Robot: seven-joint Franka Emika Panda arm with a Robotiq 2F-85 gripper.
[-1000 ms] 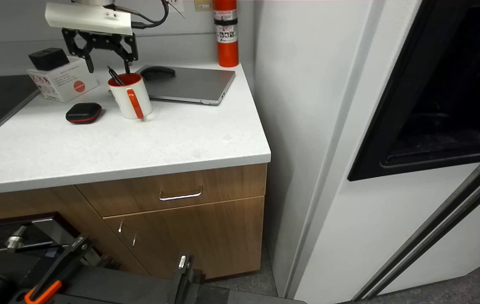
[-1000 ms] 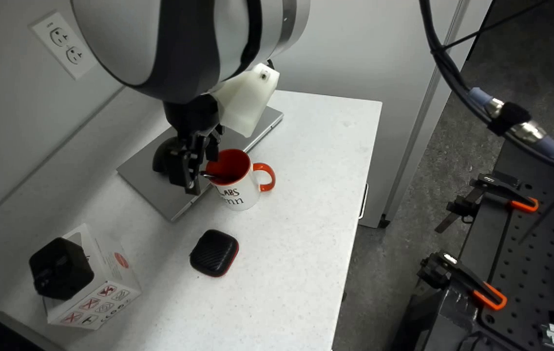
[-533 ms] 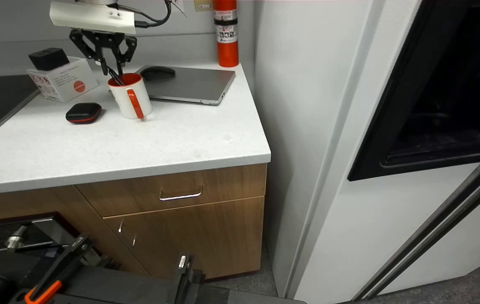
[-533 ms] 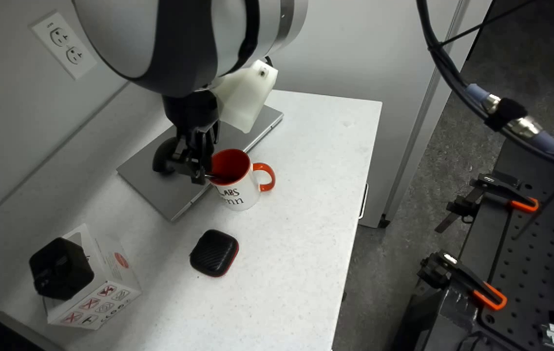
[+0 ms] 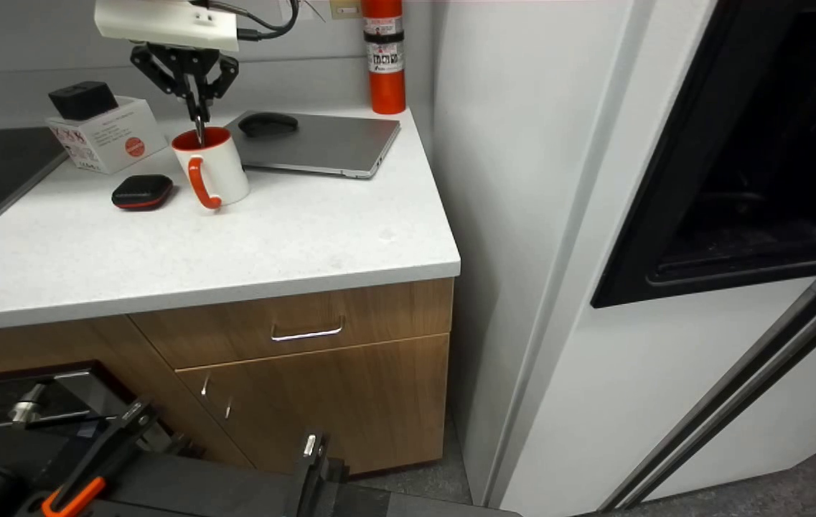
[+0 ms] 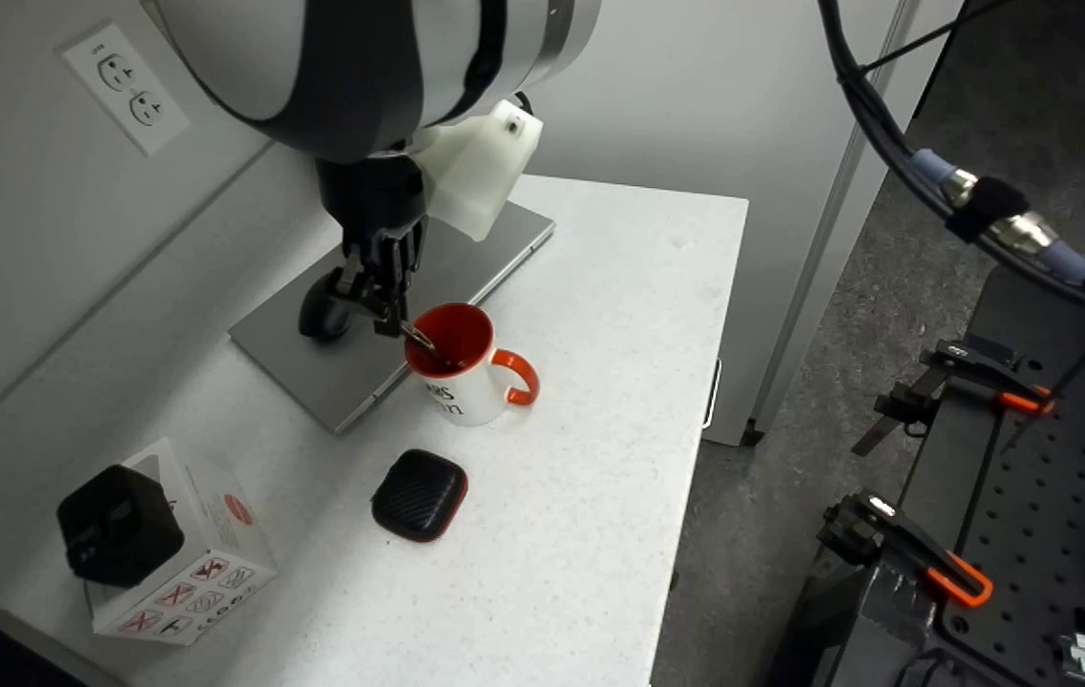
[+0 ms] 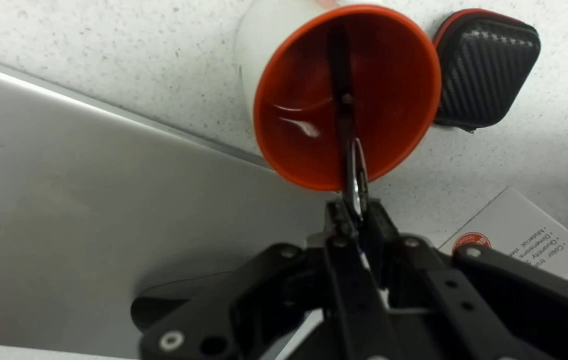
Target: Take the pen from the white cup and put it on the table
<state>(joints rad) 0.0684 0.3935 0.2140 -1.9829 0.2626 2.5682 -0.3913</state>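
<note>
Pinched between the fingertips of my gripper (image 7: 357,215), the dark pen (image 7: 344,100) runs down into the white cup (image 5: 219,176). Its metal clip shows just beyond the fingertips in the wrist view, and the far end lies inside the red interior. The cup stands on the white table (image 5: 307,237), its red handle toward the table's front edge. In both exterior views the gripper (image 5: 199,117) is just above the cup's rim, with the pen (image 6: 420,337) leaning into the mouth. Its upper end is hidden among the fingers.
Beside the cup lies a small black case (image 5: 142,192) with a red edge. Behind it are a grey laptop (image 5: 321,143) with a black mouse (image 5: 269,123), and a white box (image 5: 110,136) topped by a black object (image 5: 83,100). A red extinguisher (image 5: 385,90) stands at the back.
The jaws have gone from open to shut around the pen. The cup has shifted slightly and turned, its handle swinging round. In an exterior view the pen now stands more upright.
</note>
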